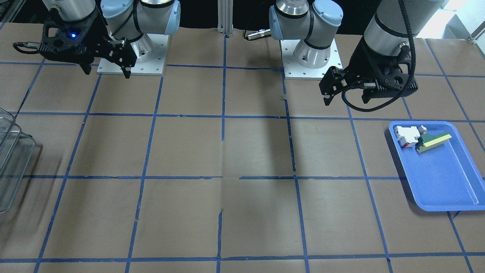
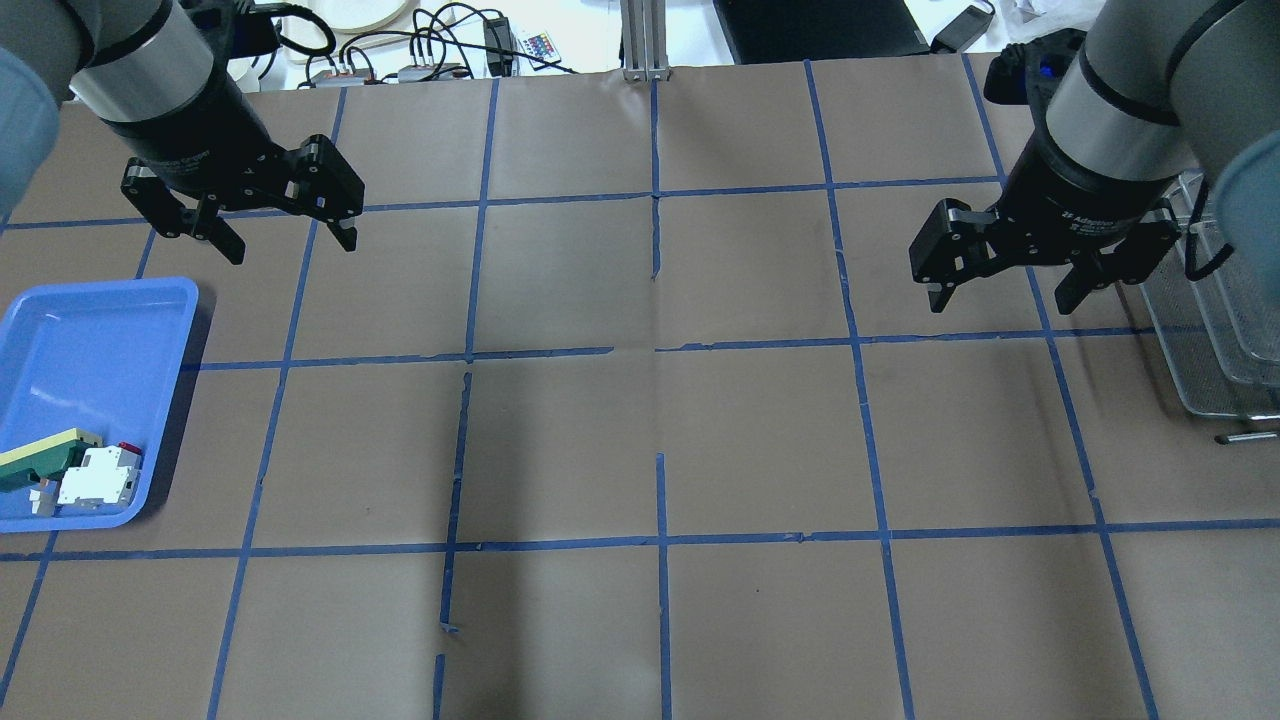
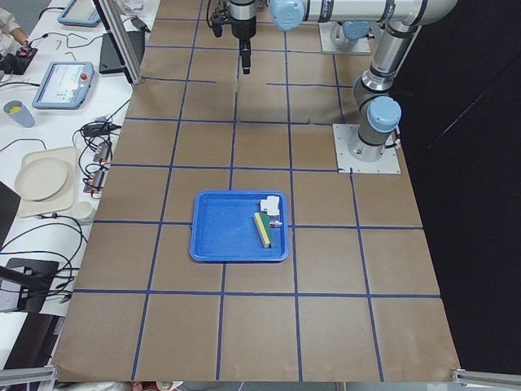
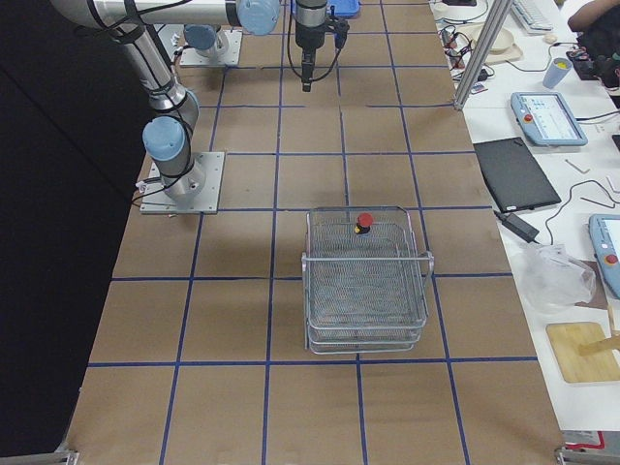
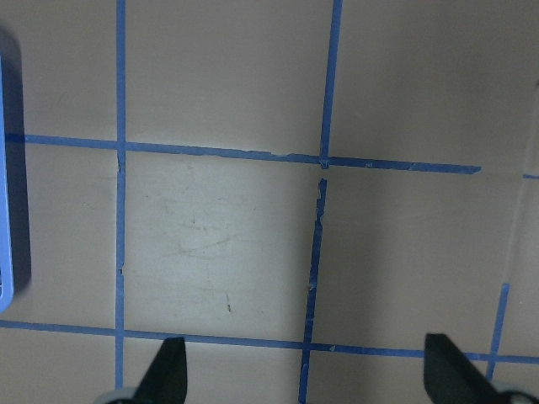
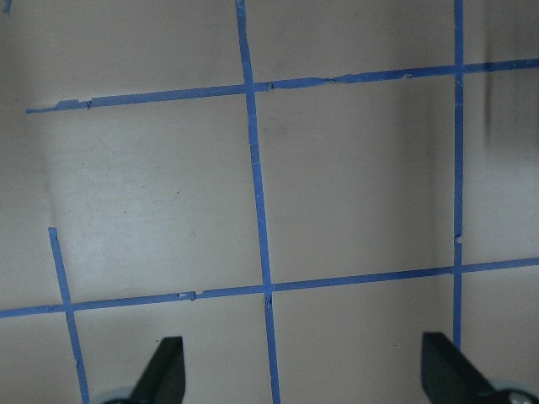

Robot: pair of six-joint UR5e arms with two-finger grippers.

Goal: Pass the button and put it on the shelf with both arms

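Already delivered: the button (image 4: 364, 222) sits red cap up in the shelf's (image 4: 368, 291) top basket, at the end nearest the right gripper (image 2: 1005, 292). That gripper and the farther left gripper (image 2: 290, 245) both hover with jaws apart, empty.

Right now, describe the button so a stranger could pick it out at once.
Find the wire-mesh shelf at the end of the table on the robot's right. In its top basket, at the end toward the table's middle, sits the button. Its red cap is the only colour in the grey rack.
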